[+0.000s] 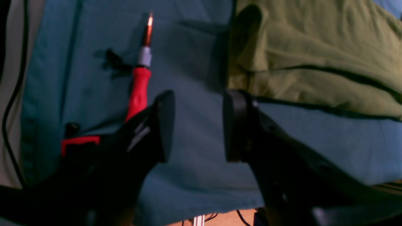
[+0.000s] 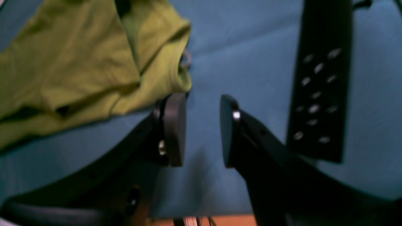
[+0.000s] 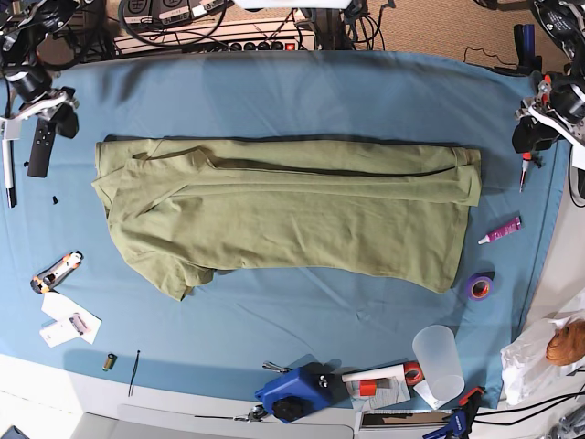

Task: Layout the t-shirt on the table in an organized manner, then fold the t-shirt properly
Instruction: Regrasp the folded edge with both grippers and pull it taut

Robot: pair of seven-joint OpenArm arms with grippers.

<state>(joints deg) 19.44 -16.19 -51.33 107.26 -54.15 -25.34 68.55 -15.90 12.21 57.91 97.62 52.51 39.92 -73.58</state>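
Left wrist view: left gripper (image 1: 194, 125) with two fingers apart and empty, one red-handled screwdriver (image 1: 139, 91) at left, one t-shirt (image 1: 314, 56) upper right on the table (image 1: 194, 188), right wrist view: right gripper (image 2: 202, 130) parted, holding nothing, one black remote (image 2: 320, 81) at right, t-shirt upper left, base view: one t-shirt across the centre, one tape roll (image 3: 478, 287), one clear cup (image 3: 439, 362) lower right.

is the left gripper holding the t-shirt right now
No, in the left wrist view the left gripper stands open over bare table cloth, with the t-shirt lying apart from it.
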